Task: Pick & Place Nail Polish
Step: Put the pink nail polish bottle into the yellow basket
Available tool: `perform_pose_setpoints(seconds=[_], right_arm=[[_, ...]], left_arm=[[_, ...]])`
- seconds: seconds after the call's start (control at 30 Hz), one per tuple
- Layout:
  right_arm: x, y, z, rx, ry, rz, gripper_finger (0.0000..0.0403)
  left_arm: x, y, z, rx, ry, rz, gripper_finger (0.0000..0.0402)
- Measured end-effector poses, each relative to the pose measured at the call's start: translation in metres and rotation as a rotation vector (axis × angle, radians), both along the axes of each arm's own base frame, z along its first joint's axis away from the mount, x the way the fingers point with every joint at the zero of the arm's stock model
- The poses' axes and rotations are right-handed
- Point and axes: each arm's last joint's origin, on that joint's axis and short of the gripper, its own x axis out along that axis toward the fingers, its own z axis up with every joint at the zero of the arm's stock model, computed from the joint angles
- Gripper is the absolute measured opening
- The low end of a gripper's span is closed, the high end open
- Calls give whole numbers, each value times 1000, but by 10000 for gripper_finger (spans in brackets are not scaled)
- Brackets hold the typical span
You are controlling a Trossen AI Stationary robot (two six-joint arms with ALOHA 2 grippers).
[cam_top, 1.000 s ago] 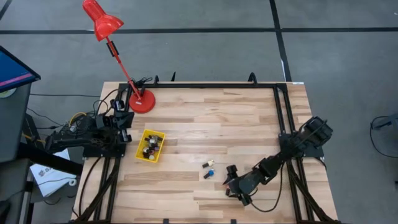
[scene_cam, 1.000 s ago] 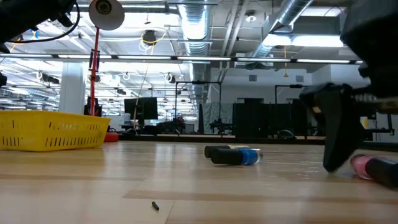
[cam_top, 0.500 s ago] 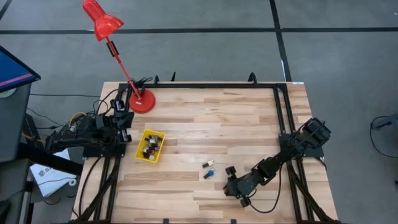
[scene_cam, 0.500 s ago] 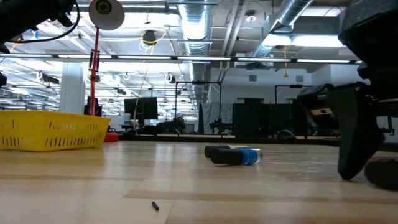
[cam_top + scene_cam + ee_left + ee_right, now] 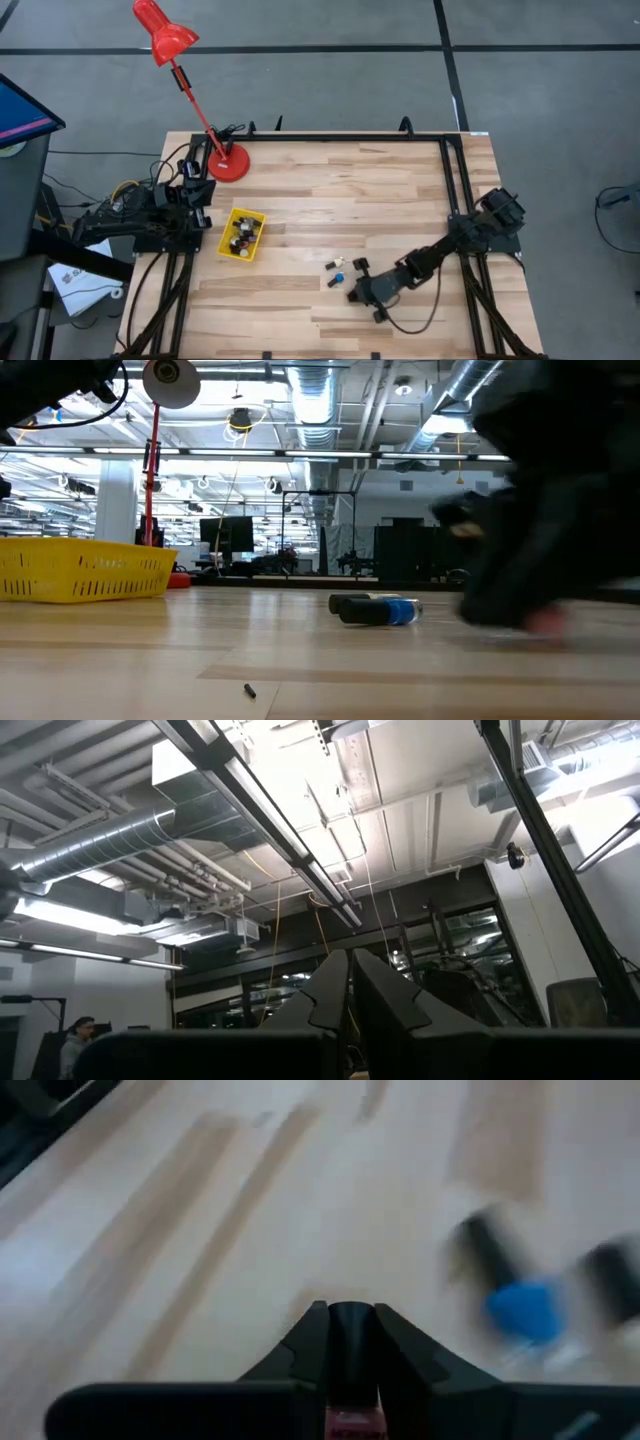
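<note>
My right gripper (image 5: 358, 290) (image 5: 350, 1315) is low over the table's near middle, shut on a nail polish bottle with a dark cap and a pink body (image 5: 350, 1425). It is blurred in the low view (image 5: 520, 590). A few loose bottles lie on their sides just beyond it toward the far left, one blue (image 5: 338, 278) (image 5: 385, 610) (image 5: 520, 1305) and one cream (image 5: 335, 264). Several more bottles lie in the yellow basket (image 5: 254, 222) (image 5: 80, 570). My left gripper (image 5: 205, 200) (image 5: 350, 990) waits shut at the table's left edge, pointing up. My right gripper pinches the bottle between its two fingers. The dark cap (image 5: 350, 1350) lies along the fingers and reaches to their tips, and the pink body sits farther back. The fingers come slanting down from the table's right. The bottle is close above the wood; whether it touches, I cannot tell.
A red desk lamp stands on its base (image 5: 230, 163) at the far left corner. A tiny dark scrap (image 5: 249, 689) lies on the wood near the front. Bare wood lies between the basket and the loose bottles.
My right gripper has gone toward the table's left edge, staying low, and now is next to the loose bottles. The pink bottle, which lay on the wood beside one finger a second ago, has gone along with it.
</note>
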Motion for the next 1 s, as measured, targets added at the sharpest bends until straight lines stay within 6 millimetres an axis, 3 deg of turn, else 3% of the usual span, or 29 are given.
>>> perform_pose_setpoints(seconds=[0.2, 0.33, 0.57, 0.77, 1.0], right_arm=[[59, -26, 43, -46, -202, -45, 45], [98, -52, 83, -80, -355, -48, 45], [145, -96, 147, -120, -584, -93, 45], [193, -113, 140, -109, -603, -92, 46], [258, -118, 112, -90, -617, -91, 46]], left_arm=[[0, 0, 0, 0, 0, 0, 14], [0, 0, 0, 0, 0, 0, 14], [0, 0, 0, 0, 0, 0, 14], [0, 0, 0, 0, -1, 0, 14], [0, 0, 0, 0, 0, 0, 14]])
